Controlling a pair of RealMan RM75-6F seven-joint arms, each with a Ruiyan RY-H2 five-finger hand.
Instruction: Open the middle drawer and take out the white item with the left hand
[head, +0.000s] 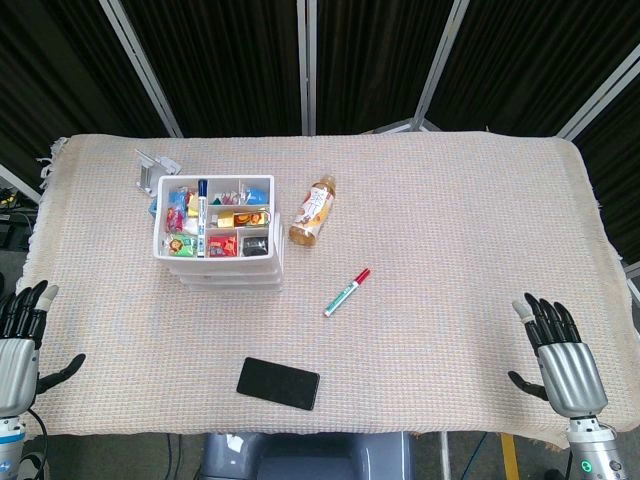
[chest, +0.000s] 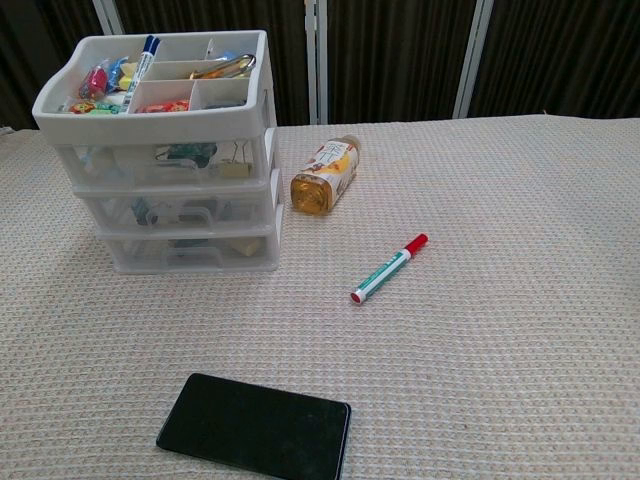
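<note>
A white three-drawer organiser (head: 216, 250) (chest: 170, 170) stands left of centre, with small items in its open top tray. Its middle drawer (chest: 180, 212) is closed, and its translucent front shows blurred contents; I cannot pick out a white item inside. My left hand (head: 18, 335) hovers at the table's front left edge, fingers spread, holding nothing. At the front right edge, my right hand (head: 560, 350) is also spread and holds nothing. Neither hand appears in the chest view.
A bottle of amber drink (head: 314, 210) (chest: 326, 175) lies beside the organiser's right side. A red-capped green marker (head: 346, 292) (chest: 389, 268) lies mid-table. A black phone (head: 278, 383) (chest: 255, 427) lies near the front edge. A metal stand (head: 155, 168) sits behind the organiser.
</note>
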